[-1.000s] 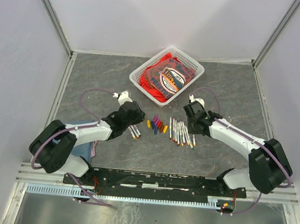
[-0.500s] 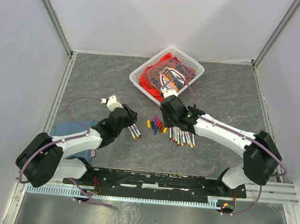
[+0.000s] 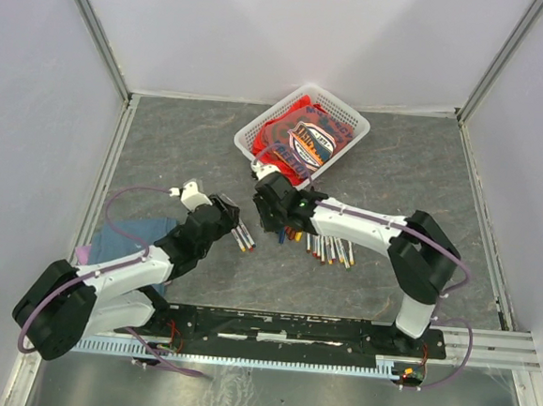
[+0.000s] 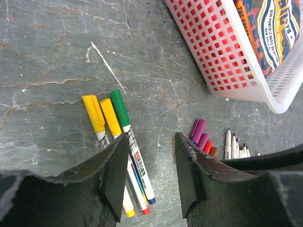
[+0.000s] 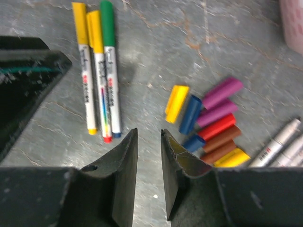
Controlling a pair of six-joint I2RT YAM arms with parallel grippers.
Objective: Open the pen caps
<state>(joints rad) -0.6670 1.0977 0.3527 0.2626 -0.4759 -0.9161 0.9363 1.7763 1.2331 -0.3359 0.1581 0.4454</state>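
Several loose pen caps (image 5: 215, 124) in yellow, blue, purple, red and brown lie in a pile (image 3: 290, 231) on the table. Three capped pens (image 5: 100, 75) lie side by side just left of the pile, two with yellow caps (image 4: 102, 115) and one with a green cap (image 4: 120, 108). My right gripper (image 5: 149, 133) hangs open and empty over bare table between the capped pens and the pile (image 3: 268, 222). Open and empty too, my left gripper (image 4: 150, 175) hovers by the upper ends of the capped pens (image 3: 229, 222).
Several uncapped white pen barrels (image 3: 331, 249) lie right of the cap pile. A white mesh basket (image 3: 259, 127) holding a red packet stands behind. A blue cloth (image 3: 118, 244) lies at the left beside my left arm.
My right arm has swung left from the uncapped barrels, across the cap pile, toward the capped pens. The left arm drew back a little. Both sets of jaws have widened.
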